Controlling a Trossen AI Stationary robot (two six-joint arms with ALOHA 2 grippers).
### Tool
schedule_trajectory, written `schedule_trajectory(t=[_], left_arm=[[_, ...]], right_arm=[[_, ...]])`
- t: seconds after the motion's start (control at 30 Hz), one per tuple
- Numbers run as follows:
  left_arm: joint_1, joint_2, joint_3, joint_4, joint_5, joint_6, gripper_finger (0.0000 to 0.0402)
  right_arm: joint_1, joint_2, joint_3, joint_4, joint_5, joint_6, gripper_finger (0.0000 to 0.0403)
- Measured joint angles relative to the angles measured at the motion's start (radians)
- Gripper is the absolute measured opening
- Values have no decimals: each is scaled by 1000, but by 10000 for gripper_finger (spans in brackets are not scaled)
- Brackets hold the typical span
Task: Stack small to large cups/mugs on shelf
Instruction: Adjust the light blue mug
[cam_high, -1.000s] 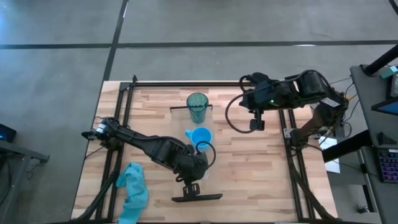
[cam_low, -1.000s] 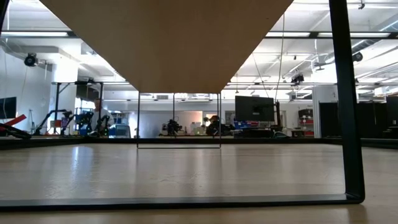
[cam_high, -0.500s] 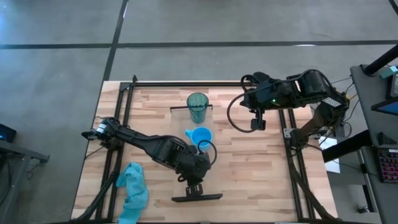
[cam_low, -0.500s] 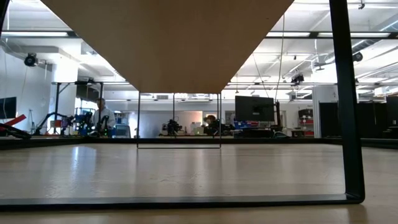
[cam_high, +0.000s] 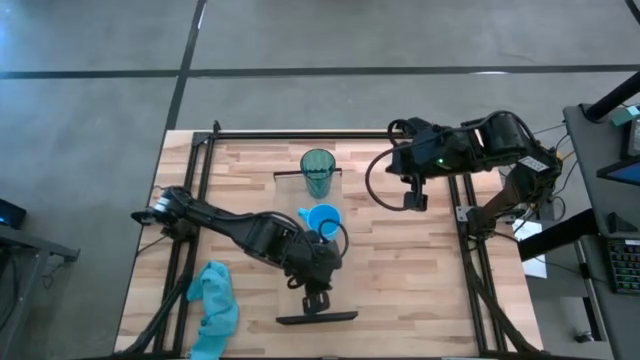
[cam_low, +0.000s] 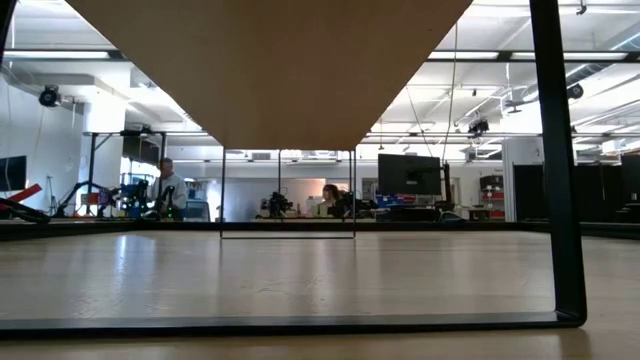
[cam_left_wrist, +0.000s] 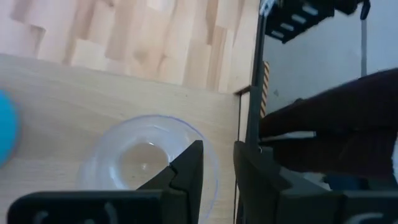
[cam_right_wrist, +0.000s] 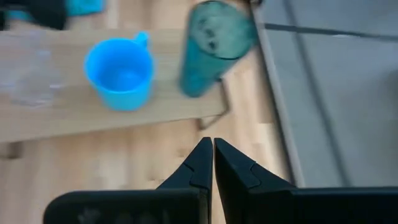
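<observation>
L gripper (cam_left_wrist: 216, 165) over the near end of the shelf (cam_left_wrist: 74, 93), fingers slightly parted astride the rim of the clear cup (cam_left_wrist: 146, 158), which stands on the board. Blue mug (cam_high: 323, 219) mid-shelf, teal tumbler (cam_high: 318, 172) at far end. R gripper (cam_right_wrist: 213, 155) clenched, empty, off to the side.

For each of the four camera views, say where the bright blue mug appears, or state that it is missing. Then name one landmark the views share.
High view: the blue mug stands mid-table, just below the teal tumbler.
Low view: not in it.
Left wrist view: only a blue sliver at the left edge, beside the clear cup.
Right wrist view: upper left, left of the tumbler.
Shared landmark: the light wooden shelf beneath the cups.
</observation>
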Motion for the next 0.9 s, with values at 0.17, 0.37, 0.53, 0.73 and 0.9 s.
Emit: schedule_trajectory(t=[0.17,0.37,0.53,0.73,0.9], left_arm=[[18,-43,0,-4,-90,26,75],[35,-105,0,-16,-234,155,48],[73,-116,1,-104,-264,165,5],[113,-112,-18,-166,-266,166,2],[137,-109,-26,-164,-268,211,0]], right_arm=[[12,0,-27,1,-130,21,9],[32,1,-139,16,-103,71,9],[40,2,-274,125,-104,69,9],[40,2,-409,316,-104,71,9],[39,2,-502,409,-104,105,9]])
